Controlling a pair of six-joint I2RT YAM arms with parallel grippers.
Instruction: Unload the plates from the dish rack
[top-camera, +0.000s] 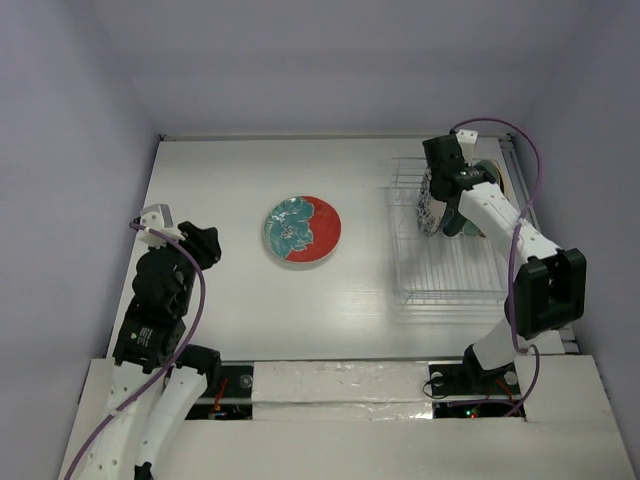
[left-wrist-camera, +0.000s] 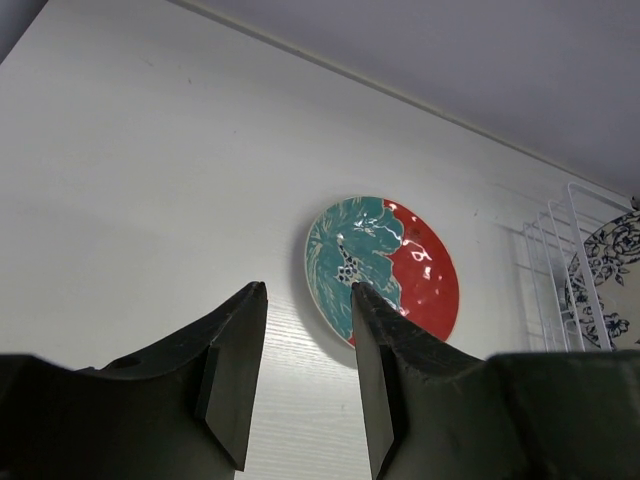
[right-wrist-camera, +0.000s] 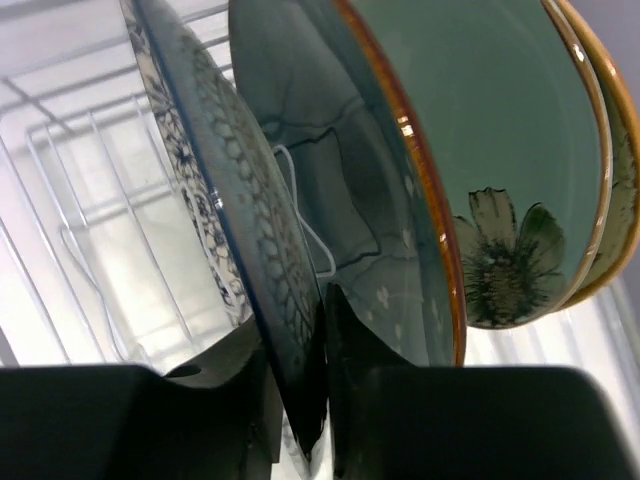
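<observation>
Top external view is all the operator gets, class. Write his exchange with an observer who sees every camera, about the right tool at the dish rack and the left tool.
Operator: Has the right tool got a plate?
Observer: Yes. Its wrist view shows it shut on the rim of the dark patterned plate, a finger either side.
Operator: And the left tool?
Observer: Open, empty, facing the floral plate lying flat on the table.

Teal-and-red floral plate (top-camera: 301, 230) flat on table (top-camera: 220, 180); dark patterned plate (right-wrist-camera: 240, 230), teal plates (right-wrist-camera: 480, 130) upright in wire rack (top-camera: 450, 285).
</observation>
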